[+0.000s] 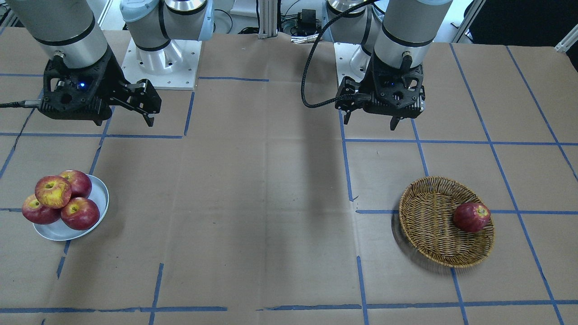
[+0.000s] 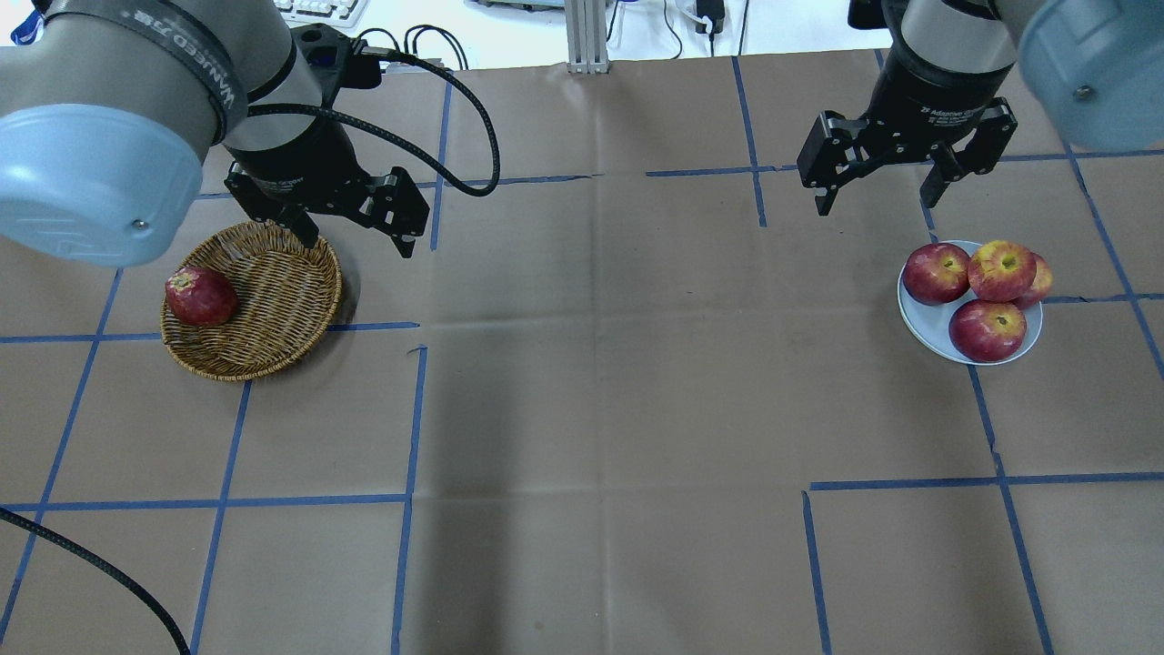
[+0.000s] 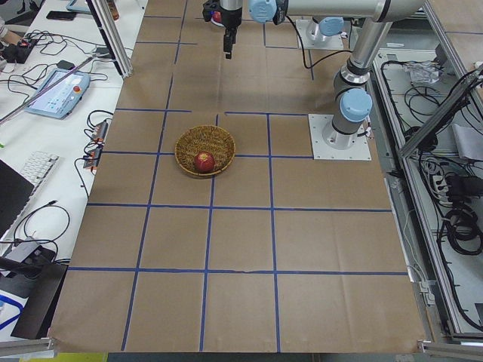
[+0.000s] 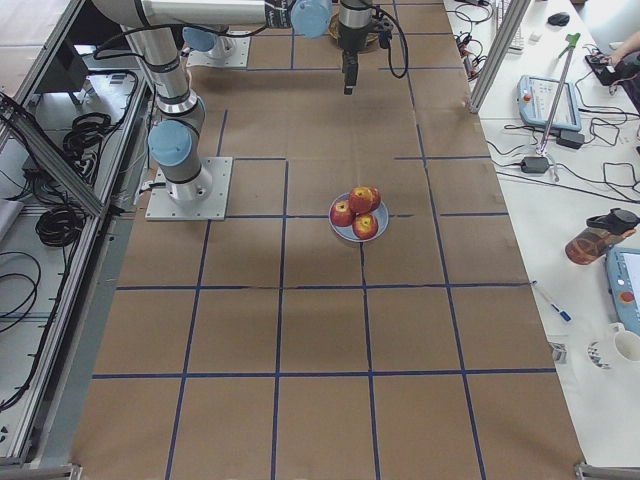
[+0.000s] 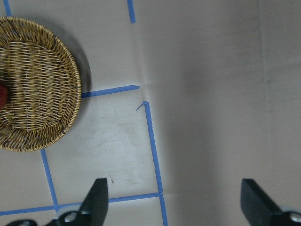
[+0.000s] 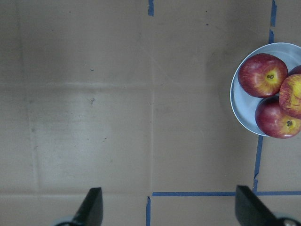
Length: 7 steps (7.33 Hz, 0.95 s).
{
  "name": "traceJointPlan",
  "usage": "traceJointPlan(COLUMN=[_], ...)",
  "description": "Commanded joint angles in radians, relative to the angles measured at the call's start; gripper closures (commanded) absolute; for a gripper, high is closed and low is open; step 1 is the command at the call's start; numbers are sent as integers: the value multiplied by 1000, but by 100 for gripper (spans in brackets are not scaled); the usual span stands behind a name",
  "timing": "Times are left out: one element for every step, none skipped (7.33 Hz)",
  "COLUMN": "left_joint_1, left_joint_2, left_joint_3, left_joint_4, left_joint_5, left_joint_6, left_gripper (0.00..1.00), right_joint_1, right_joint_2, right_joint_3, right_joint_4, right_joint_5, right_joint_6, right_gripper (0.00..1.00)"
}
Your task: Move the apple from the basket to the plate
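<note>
The lighter, yellow-streaked apple (image 1: 53,191) lies on top of three dark red apples on the pale plate (image 1: 98,193); it also shows in the overhead view (image 2: 1001,270) and the right wrist view (image 6: 292,95). The wicker basket (image 2: 282,300) holds one dark red apple (image 2: 200,296) against its rim. My left gripper (image 2: 357,238) is open and empty, raised over the table just beside the basket's far edge. My right gripper (image 2: 875,202) is open and empty, raised beyond the plate (image 2: 921,318).
Brown paper with blue tape lines covers the table (image 2: 600,382). A black cable (image 2: 455,118) loops from the left wrist. Beyond the table ends, operator desks hold a tablet (image 3: 56,90) and a keyboard.
</note>
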Motion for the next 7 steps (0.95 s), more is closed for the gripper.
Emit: traceJointPlan(left_joint_1=[-1, 0, -1, -1, -1, -1, -1], left_joint_2=[0, 0, 2, 5, 6, 6, 6], left_joint_3=[0, 0, 0, 0, 0, 0, 0], left_joint_4=[0, 0, -2, -2, -3, -5, -5], left_joint_5=[0, 0, 0, 0, 0, 0, 0], left_joint_6=[1, -1, 1, -1, 1, -1, -1], left_gripper=[1, 1, 1, 1, 1, 1, 1], right_joint_1=[-17, -14, -8, -8, -8, -8, -8], right_joint_2=[-9, -10, -15, -17, -17, -17, -15], right_joint_3=[3, 3, 3, 3, 3, 3, 3], right_joint_4=[3, 2, 2, 3, 2, 2, 2], right_joint_5=[9, 12, 14, 12, 12, 12, 14], right_joint_6=[-11, -11, -11, -10, -10, -10, -10], right_gripper=[0, 0, 0, 0, 0, 0, 0])
